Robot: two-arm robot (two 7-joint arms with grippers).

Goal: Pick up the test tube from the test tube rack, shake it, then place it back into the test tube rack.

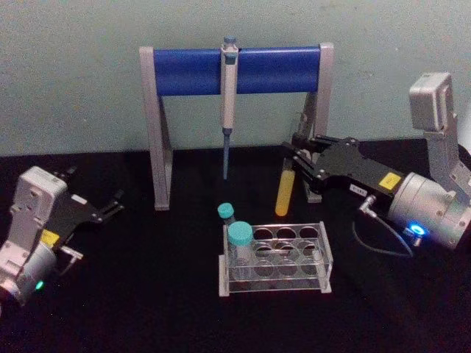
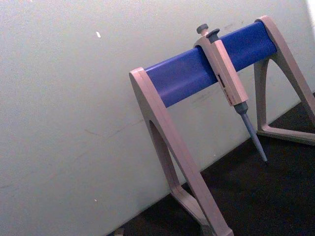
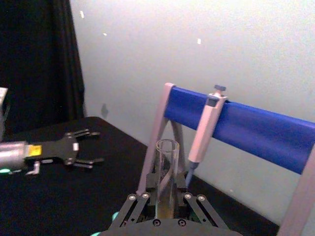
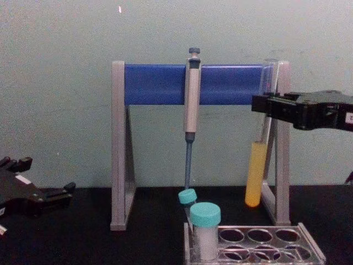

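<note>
1. The test tube (image 1: 284, 193) is a long, slim cylinder of clear glass with a rounded bottom and an open top. Its lower part holds yellow-orange liquid and the upper part is empty.
2. The right gripper (image 1: 298, 165) has its black jaws closed on the tube's upper, clear part. It holds the tube close to upright in the air, behind the test tube rack (image 1: 274, 283) and apart from it.
3. In the chest view the tube (image 4: 255, 174) hangs just in front of the right leg of the pipette stand (image 4: 193, 83), with its round bottom above the table.
4. The rack is a low box of clear plastic, and its top plate is pierced by rows of round holes. Most of the holes are empty.
5. Two clear vials with teal caps are at the rack's left end. The larger vial (image 1: 240, 235) stands in the front corner hole, and the smaller vial (image 1: 225, 211) is behind it. Whether the smaller one sits in a hole, I cannot tell.
6. The stand has pale grey legs and a smooth blue crossbar, from which a grey pipette (image 1: 229, 95) hangs with its slim tip pointing down.
7. The left gripper (image 1: 110, 206) is low at the left over the black table (image 1: 147, 301). Its jaws are spread and hold nothing.
</note>
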